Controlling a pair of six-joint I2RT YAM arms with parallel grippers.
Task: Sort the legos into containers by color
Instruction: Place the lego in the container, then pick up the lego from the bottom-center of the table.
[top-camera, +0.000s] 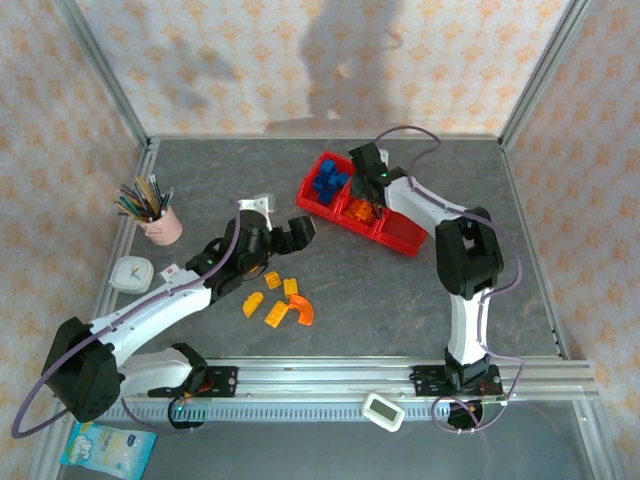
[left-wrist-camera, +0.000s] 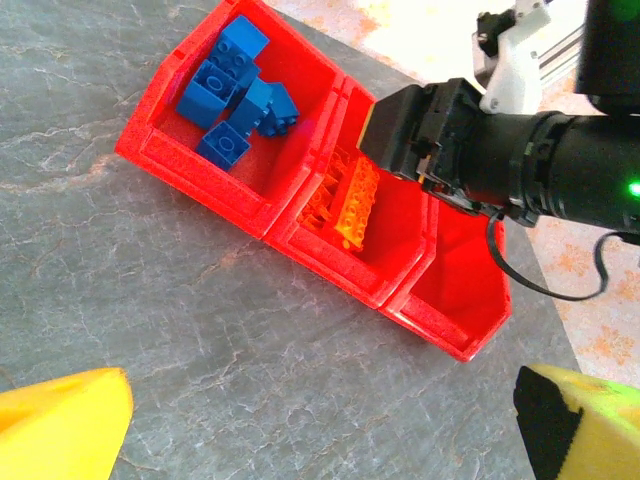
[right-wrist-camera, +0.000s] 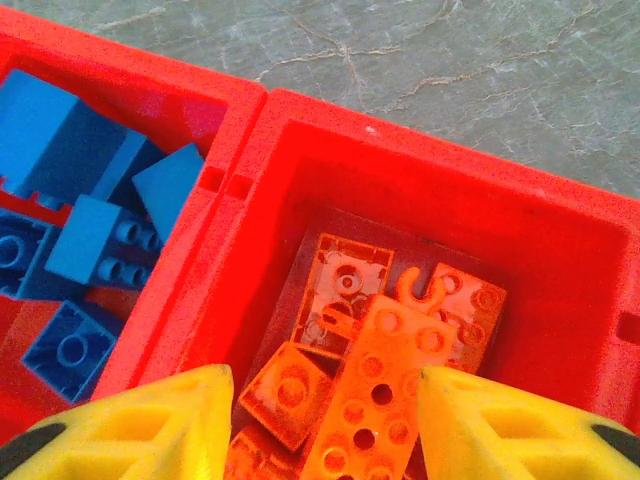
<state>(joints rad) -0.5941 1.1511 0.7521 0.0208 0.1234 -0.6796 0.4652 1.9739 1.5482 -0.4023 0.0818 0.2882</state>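
Legos (top-camera: 277, 303) not yet sorted lie on table (top-camera: 400, 310) by L gripper (left-wrist-camera: 320, 420), jaws wide, prob for next pick, while R gripper (right-wrist-camera: 322, 395), jaws parted, hangs over tray (top-camera: 402, 243) mid bin, orange plate (right-wrist-camera: 385, 390) lying free w/ other oranges.

a red tray (left-wrist-camera: 262, 212) sits slantwise on the grey table (left-wrist-camera: 150, 320). blue bricks (left-wrist-camera: 232, 85) are heaped in its upper-left compartment, orange bricks (left-wrist-camera: 352, 200) in the middle one. the black right arm (left-wrist-camera: 520, 165) hangs over the middle. the left gripper (left-wrist-camera: 320, 435) has its yellow fingers (left-wrist-camera: 60, 425) spread wide at the bottom corners.
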